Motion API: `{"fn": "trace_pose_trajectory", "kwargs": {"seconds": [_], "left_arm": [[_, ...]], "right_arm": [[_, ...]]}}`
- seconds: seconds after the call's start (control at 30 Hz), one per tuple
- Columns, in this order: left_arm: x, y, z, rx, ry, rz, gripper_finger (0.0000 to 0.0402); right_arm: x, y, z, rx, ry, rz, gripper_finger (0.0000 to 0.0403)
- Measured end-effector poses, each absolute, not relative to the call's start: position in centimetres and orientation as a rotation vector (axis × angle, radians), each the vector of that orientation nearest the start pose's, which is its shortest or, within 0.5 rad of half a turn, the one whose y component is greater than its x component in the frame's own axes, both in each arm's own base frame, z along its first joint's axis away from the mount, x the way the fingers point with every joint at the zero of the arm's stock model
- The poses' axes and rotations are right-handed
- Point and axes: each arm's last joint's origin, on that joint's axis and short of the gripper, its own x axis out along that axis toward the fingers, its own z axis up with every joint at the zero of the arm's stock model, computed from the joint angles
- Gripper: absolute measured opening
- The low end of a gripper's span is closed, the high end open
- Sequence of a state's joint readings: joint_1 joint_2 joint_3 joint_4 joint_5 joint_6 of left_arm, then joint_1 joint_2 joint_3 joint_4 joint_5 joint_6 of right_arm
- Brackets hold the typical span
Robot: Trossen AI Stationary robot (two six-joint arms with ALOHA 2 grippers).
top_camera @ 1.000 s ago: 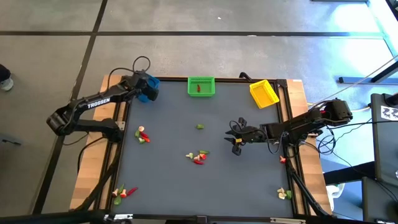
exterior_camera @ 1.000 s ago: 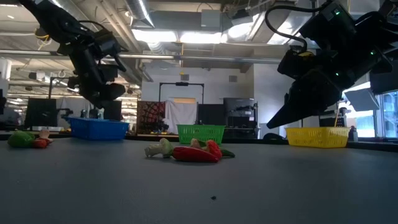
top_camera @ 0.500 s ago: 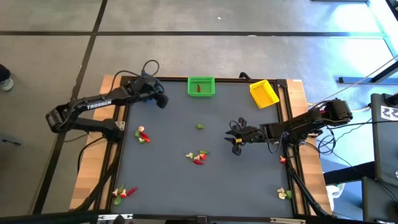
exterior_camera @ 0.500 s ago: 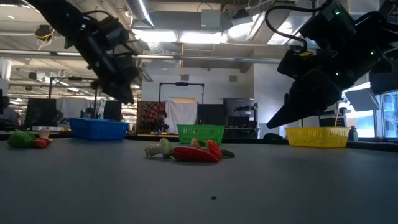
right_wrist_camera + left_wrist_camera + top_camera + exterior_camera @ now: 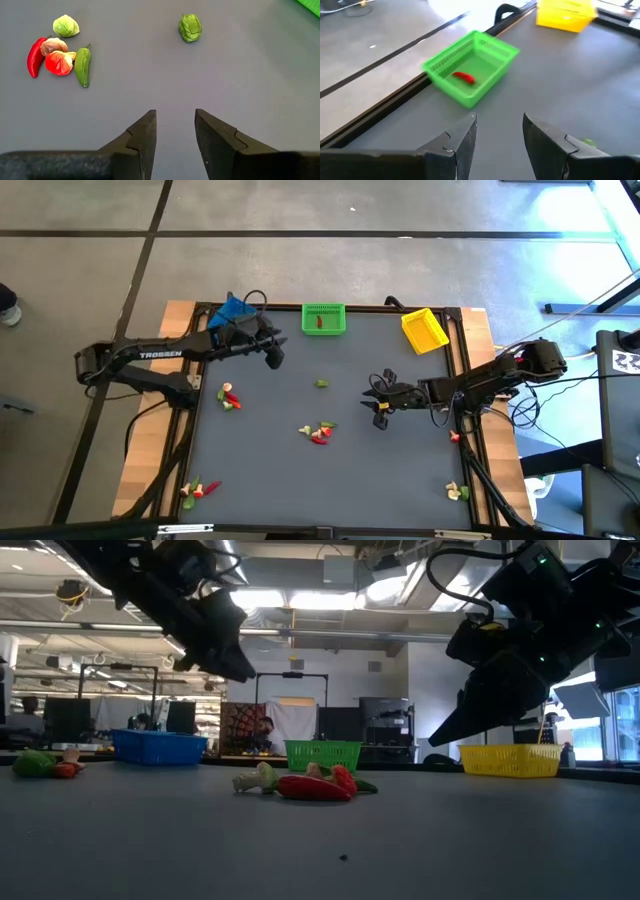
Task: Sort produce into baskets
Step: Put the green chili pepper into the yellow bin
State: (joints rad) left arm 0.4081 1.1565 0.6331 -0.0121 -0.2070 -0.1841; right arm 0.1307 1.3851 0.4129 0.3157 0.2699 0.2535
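- Hovering above the mat just left of the green basket [image 5: 323, 319], upper centre of high view: left gripper [image 5: 273, 357], jaws partly open, empty.
- Right gripper [image 5: 378, 406], centre-right, partly open, empty.
- Nearest produce: green piece [image 5: 322, 383], mid-frame; descend squarely over it before closing.

We see the green basket [image 5: 323, 319] with one red piece [image 5: 463, 77] inside between the blue basket [image 5: 231, 308] and tilted yellow basket [image 5: 424, 330] along the far edge, with produce clusters [image 5: 318, 432] scattered nearer.
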Motion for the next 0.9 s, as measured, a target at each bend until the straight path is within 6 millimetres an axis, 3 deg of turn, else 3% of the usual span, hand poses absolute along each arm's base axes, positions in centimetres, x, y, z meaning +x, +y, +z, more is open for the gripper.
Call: {"fn": "trace_pose_trajectory", "kwargs": {"seconds": [0.23,0.6,0.9], "left_arm": [[23.7,8.3,22.4,-0.197,0.422,0.551,0.0155],[27.0,6.3,20.4,-0.146,0.386,0.374,0.0155],[28.7,6.0,19.5,-0.159,0.359,0.354,0.0155]], "right_arm": [[23.4,2.3,13.6,0.113,0.623,-0.215,0.0136],[23.4,2.3,13.6,0.113,0.623,-0.214,0.0136],[23.4,2.3,13.6,0.116,0.620,-0.215,0.0136]]}}
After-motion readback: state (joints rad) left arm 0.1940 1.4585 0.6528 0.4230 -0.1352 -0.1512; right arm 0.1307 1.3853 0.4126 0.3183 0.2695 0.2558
